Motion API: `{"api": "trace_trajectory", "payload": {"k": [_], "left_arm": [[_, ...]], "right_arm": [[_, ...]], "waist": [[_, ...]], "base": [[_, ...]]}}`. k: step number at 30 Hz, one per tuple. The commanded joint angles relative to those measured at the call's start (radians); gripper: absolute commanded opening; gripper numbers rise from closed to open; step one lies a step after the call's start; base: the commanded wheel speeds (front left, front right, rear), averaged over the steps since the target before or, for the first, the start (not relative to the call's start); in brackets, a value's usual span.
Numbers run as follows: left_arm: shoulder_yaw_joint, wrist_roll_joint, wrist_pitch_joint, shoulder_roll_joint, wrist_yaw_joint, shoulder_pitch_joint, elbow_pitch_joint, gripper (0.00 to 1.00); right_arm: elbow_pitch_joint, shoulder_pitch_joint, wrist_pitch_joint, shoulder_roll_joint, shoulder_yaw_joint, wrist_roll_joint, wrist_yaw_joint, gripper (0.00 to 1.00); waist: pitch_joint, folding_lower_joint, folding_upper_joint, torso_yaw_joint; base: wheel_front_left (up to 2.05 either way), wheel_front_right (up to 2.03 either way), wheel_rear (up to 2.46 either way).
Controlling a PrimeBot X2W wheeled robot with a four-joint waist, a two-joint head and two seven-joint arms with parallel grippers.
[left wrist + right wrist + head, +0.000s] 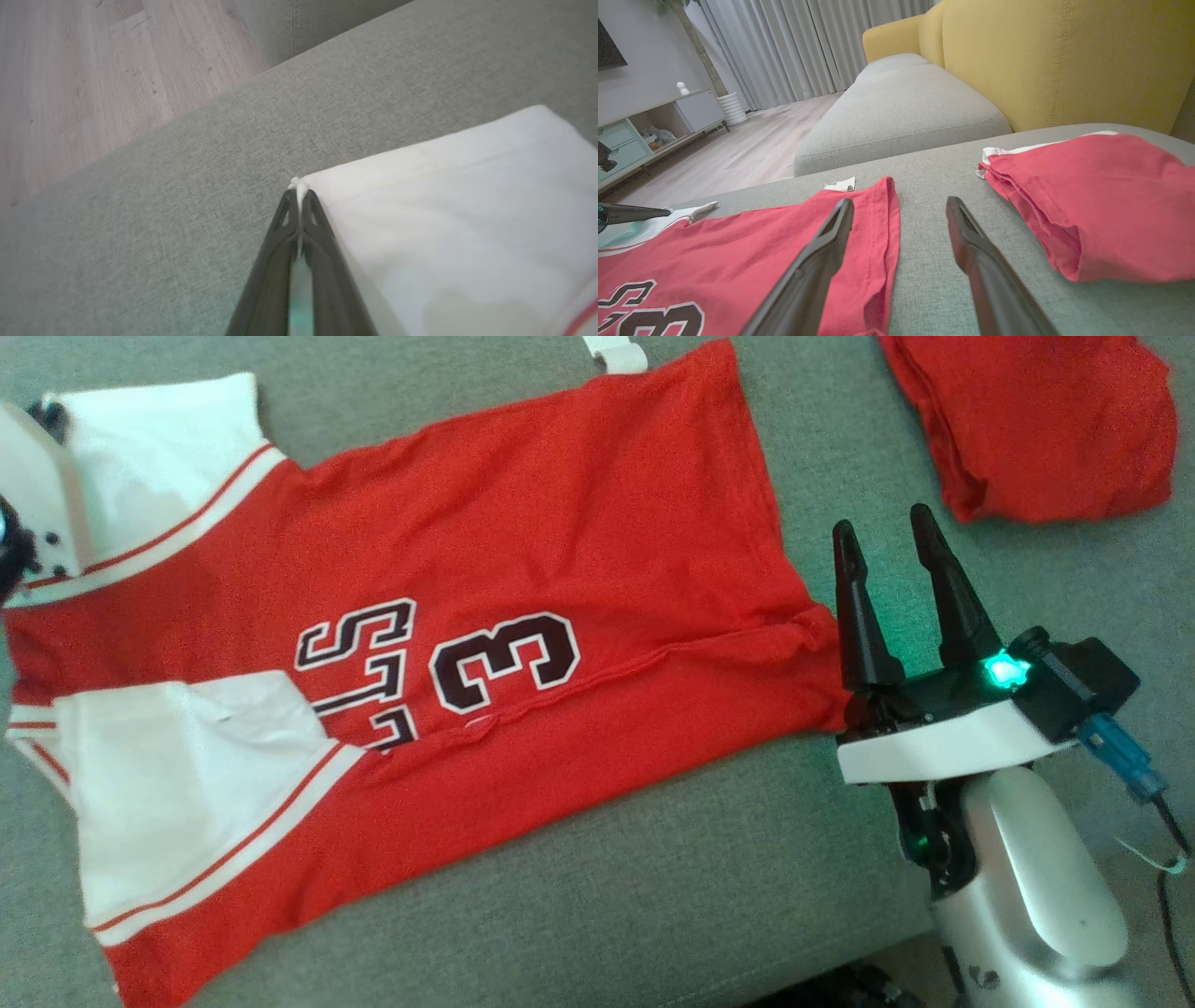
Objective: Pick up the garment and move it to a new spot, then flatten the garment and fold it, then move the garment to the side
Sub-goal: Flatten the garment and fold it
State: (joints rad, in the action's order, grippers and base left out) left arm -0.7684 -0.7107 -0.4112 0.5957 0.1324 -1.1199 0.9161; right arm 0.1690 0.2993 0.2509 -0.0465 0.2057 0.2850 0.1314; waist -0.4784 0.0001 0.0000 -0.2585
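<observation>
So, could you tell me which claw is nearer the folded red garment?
Right. The right claw is open beside the folded red garment; the left claw is shut on the white jersey sleeve, far across.

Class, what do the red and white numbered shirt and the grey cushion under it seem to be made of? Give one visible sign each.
The red and white numbered shirt looks like soft matte knit fabric, perhaps cotton: it creases and shows stitched hems. The grey sofa cushion looks like matte woven upholstery: a flecked weave shows.

Black tapered fingers, silver forearm.
</observation>
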Motion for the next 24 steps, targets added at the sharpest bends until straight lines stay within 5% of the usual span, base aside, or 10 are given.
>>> {"api": "trace_trajectory", "payload": {"k": [1, 15, 24], "left_arm": [[0.020, -0.005, 0.010, 0.039, -0.002, -0.007, -0.009, 0.00], [-0.046, 0.071, 0.361, -0.060, -0.030, 0.019, -0.088, 0.00], [-0.077, 0.100, 0.482, -0.092, -0.103, 0.143, -0.311, 0.00]], "right_arm": [[-0.024, 0.021, 0.011, -0.004, 0.012, -0.009, -0.001, 1.00], [0.051, 0.028, 0.004, -0.004, -0.056, -0.106, -0.001, 1.00], [0.169, 0.155, -0.235, -0.024, -0.181, -0.220, -0.001, 1.00]], "waist": [[0.016, -0.0001, 0.0000, 0.013], [0.167, -0.0001, 0.0000, 0.165], [0.205, -0.0001, 0.0000, 0.289]], "base": [[0.00, 0.00, 0.00], [0.00, 0.00, 0.00], [0.00, 0.00, 0.00]]}}
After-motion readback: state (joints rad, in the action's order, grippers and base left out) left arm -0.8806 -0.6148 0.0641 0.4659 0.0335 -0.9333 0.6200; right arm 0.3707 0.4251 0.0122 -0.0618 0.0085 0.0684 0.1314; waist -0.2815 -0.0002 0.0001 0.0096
